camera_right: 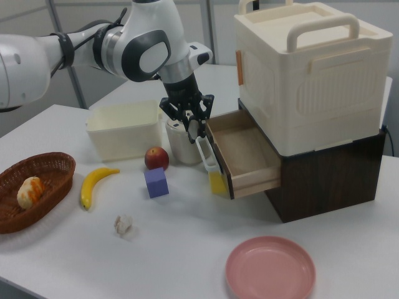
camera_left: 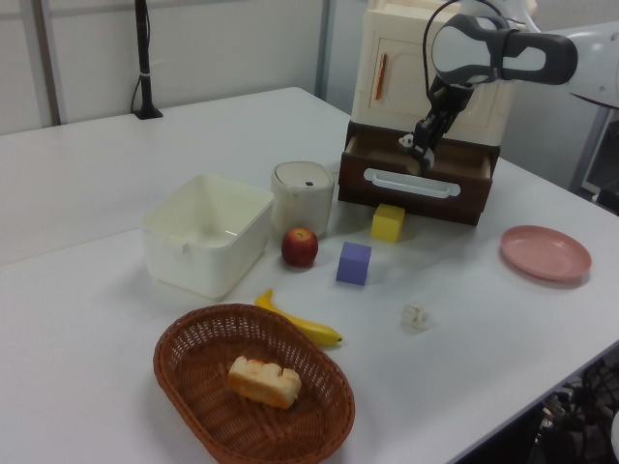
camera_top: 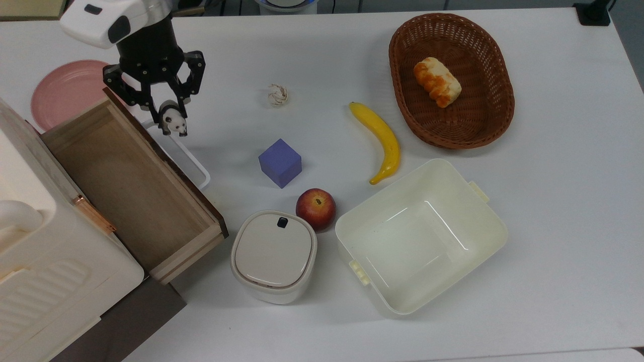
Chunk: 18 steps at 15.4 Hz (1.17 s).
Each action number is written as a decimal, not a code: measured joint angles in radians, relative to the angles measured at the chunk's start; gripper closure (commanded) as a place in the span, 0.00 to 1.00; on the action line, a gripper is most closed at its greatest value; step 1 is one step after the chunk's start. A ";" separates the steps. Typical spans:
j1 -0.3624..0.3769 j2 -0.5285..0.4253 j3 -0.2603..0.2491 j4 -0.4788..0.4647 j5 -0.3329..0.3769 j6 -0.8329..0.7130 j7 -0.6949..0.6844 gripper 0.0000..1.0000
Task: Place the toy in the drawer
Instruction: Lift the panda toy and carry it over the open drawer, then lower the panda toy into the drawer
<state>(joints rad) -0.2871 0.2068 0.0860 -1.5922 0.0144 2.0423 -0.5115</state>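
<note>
White table [camera_top: 553,211]; toy [camera_top: 173,119] half-hidden between fingers [camera_top: 151,106]

The top view looks straight down on the white table [camera_top: 553,201] from high up. The left view looks across from the basket [camera_left: 242,425] end toward the cabinet [camera_left: 445,58]. The right view looks from the pink plate [camera_right: 271,269] side. All three share the open drawer [camera_top: 126,186].

Matt light-wood drawer [camera_top: 126,186] (dark front); woven basket [camera_top: 495,75]

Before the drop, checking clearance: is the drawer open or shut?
Open: the drawer is pulled out of the cabinet, its bare wooden floor showing.
</note>
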 measured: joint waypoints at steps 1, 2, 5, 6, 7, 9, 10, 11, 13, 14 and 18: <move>0.002 0.010 0.000 0.012 0.000 0.000 0.033 0.94; 0.004 0.028 0.000 0.029 0.000 0.000 0.078 0.94; 0.003 0.057 -0.007 0.059 -0.003 0.000 0.181 0.94; 0.003 0.066 -0.015 0.066 -0.004 0.000 0.206 0.94; 0.002 0.079 -0.028 0.075 -0.004 0.000 0.233 0.94; 0.002 0.092 -0.051 0.087 -0.004 0.000 0.258 0.94; 0.002 0.097 -0.064 0.095 -0.004 0.000 0.265 0.94; 0.001 0.099 -0.078 0.101 -0.004 0.001 0.268 0.94; -0.001 0.100 -0.106 0.108 -0.004 0.028 0.271 0.94; -0.001 0.100 -0.119 0.109 -0.004 0.048 0.272 0.96; -0.005 0.108 -0.131 0.110 -0.004 0.068 0.273 0.93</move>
<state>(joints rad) -0.2923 0.3147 -0.0454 -1.4822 0.0105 2.1108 -0.2389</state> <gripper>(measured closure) 0.956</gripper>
